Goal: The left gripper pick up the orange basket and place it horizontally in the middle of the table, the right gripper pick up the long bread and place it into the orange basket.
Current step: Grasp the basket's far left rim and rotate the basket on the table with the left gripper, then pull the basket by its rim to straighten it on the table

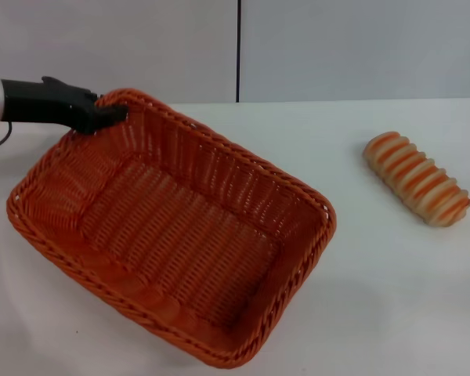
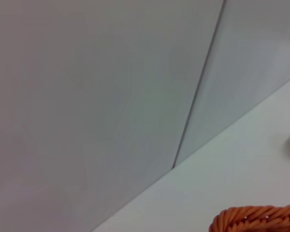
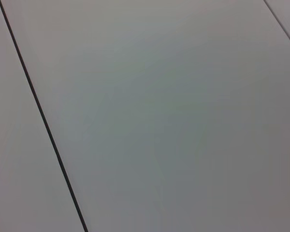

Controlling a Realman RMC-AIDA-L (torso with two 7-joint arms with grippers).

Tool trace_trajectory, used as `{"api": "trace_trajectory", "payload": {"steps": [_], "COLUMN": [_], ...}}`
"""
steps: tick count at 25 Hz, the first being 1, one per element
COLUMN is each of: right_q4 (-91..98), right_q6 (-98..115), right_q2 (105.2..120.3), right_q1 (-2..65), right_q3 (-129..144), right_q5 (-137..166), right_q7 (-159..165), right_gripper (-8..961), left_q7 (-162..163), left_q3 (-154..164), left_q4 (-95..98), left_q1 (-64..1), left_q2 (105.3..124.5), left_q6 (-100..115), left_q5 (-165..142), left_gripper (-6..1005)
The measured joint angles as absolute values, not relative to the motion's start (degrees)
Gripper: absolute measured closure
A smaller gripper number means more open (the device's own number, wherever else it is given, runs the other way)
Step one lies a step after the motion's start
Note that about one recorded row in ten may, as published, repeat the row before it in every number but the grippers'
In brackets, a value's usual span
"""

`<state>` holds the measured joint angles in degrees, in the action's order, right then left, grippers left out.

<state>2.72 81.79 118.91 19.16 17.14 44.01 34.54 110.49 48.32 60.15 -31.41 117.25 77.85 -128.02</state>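
The orange basket (image 1: pixel 172 235) is seen closest to the head camera, resting on the table (image 1: pixel 392 298) toward its near left side, its long axis turned diagonally so that one corner points to the near edge and the opposite corner to the far left. Nothing is held inside it; only the woven floor and sloping sides are shown. At its far left corner the braided rim is gripped by the left gripper (image 1: pixel 110 113), whose black fingers are closed on the weave, reached in from the left edge on a black arm with a silver section. In the left wrist view only a small arc of the basket rim (image 2: pixel 256 218) is shown against the table and the pale wall. The long bread (image 1: pixel 417 178) lies well apart from the basket, near the far right of the table, striped side up and slanted. The right gripper is shown in no view; whether its fingers are released or clenched cannot be told.
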Motion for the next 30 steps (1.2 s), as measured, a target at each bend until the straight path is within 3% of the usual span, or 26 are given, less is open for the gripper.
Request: {"api": "trace_trajectory", "payload": {"steps": [30], "right_q4": [2.93], "right_q6": [79.78], "right_q2": [118.77], "right_q1": [19.52], "right_q3": [17.14], "right_q5": [43.93], "right_q7": [34.57], "right_gripper": [352], "left_q7": [127.26], "left_q3": [38.19], "left_q4": [62.37], "left_q1": [-21.39], "left_q2": [118.21], "left_q6": [79.61], "left_q5": [-111.37], "left_gripper": [810]}}
